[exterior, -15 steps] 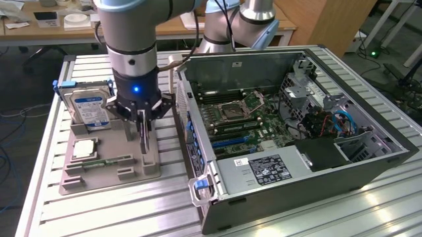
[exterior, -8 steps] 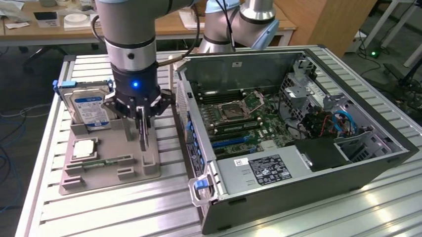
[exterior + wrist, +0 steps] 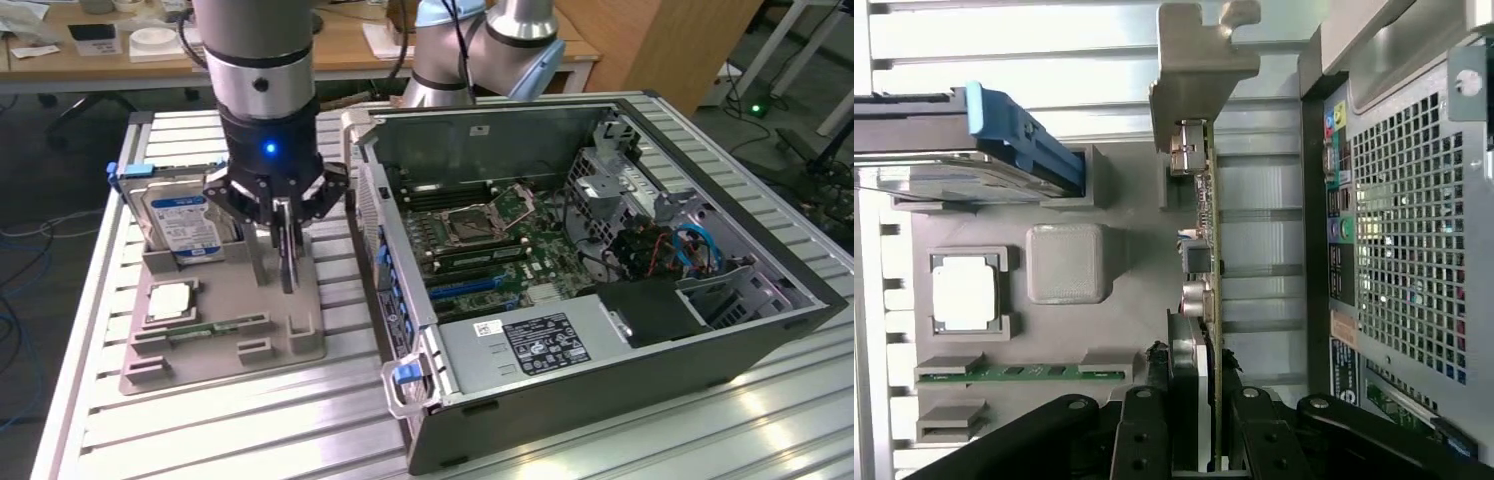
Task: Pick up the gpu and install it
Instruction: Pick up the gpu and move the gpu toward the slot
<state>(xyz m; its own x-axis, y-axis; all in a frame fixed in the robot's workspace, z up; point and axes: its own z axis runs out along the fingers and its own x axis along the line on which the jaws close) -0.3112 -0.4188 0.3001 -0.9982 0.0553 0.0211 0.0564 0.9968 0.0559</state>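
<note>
- Exterior view: the black gripper [image 3: 283, 215] at the end of the silver and grey arm hangs over the moulded grey plastic holder tray [image 3: 267, 345]. The tray lies on the slatted aluminium table [image 3: 240, 420].
- Its jaws are drawn in narrow and clamped on the gpu [image 3: 286, 265], a thin flat circuit card seen edge-on. The card hangs upright below the gripper, over the tray.
- Whether the card's lower edge is clear of the tray cannot be told.
- Towards the exterior view's left, a boxy hard drive with a blue-white label [image 3: 184, 225] stands on edge in the tray. A square silver processor chip [image 3: 171, 300] and a narrow green memory stick [image 3: 214, 328] lie nearer the camera.
- On the exterior view's right, just beside the tray, lies the open dark grey metal computer case [image 3: 641, 380], with its green motherboard [image 3: 487, 245] exposed.
- Wrist view: two black fingers [image 3: 1144, 440] of the gripper [image 3: 1199, 440] press on the gpu [image 3: 1206, 250] from either side, at the end with the black cooler.
- The silver metal end bracket [image 3: 1199, 70] is at the card's far end.
- The card runs between the blue-framed hard drive [image 3: 1019, 125] and the case's perforated wall [image 3: 1414, 230], above the grey tray [image 3: 1124, 190].
</note>
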